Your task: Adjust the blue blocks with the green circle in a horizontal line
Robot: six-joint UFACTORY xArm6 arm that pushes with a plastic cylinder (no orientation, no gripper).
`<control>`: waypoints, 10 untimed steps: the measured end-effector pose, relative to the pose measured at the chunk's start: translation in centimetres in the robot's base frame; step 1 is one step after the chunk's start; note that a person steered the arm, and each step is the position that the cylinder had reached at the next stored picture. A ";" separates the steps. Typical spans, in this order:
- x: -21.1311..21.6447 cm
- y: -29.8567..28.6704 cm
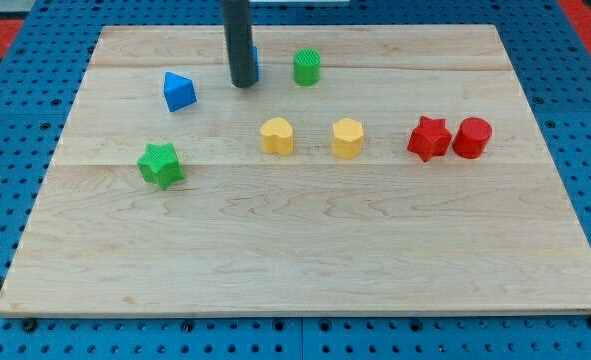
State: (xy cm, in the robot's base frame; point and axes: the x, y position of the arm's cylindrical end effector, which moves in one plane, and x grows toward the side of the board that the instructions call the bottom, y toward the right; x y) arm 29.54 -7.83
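- camera view: no gripper is fitted, so no open or closed state can be told; my tip [242, 84] is set against a mostly hidden blue block [254, 64].
- the blue triangle [179, 91] is seen left of the tip, the green circle [307, 66] right.
- risk judged: the hidden block could be knocked into the circle by an overlong push.

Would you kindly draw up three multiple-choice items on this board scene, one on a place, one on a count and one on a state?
1. Where is the green circle?
A. near the view's top
B. bottom left corner
C. between the yellow blocks

2. How many red blocks are there?
A. one
B. two
C. four

3. How do the red star and the red cylinder stand?
A. stacked
B. far apart
C. side by side, about touching

Answers:
1 A: it sits at the top, right of my tip.
2 B: only the star and cylinder are red.
3 C: both stand together at the view's right.
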 end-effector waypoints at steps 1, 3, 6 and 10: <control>0.3 1.0; -1.2 -6.6; -8.6 2.5; -9.8 -7.3</control>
State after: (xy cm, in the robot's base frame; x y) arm 19.72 -15.08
